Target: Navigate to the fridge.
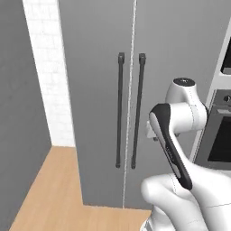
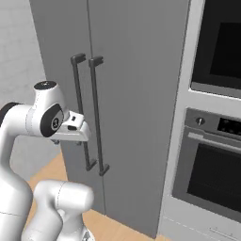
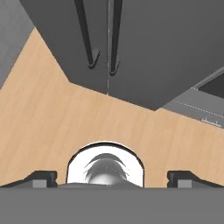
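**Fridge standing right ahead of the base**

The fridge [image 1: 99, 103] is filling the middle of both base views, close in front of the robot. It is a tall matte-grey unit with 2 flat doors, both shut, so nothing of its inside is showing. Its long axis is running straight up and down, and its front is facing the base. The seam between the doors is running vertically down the centre, and 2 long dark bar handles [image 1: 120, 110] are standing upright on either side of that seam, parallel and just beside each other. In the hand view the fridge's lower edge [image 3: 144, 52] and the bottom ends of the handles are lying across the top of the picture.

Touching the fridge on its right is a light grey oven column [image 2: 207, 155], carrying 2 dark-glass ovens, 1 above the other; the lower one has a knob and a control strip above its door. To the left of the fridge a white brick wall [image 1: 47, 76] is running back, with a plain grey wall [image 1: 18, 90] nearer the camera. The floor [image 1: 49, 194] is light wood planking and is reaching to the foot of the fridge.

The arm is folded in front of the fridge, with the hand pointing down at the floor. The claw [image 3: 111, 178] is released: its 2 dark tips are sitting well apart at the bottom corners of the hand view, with nothing between them.
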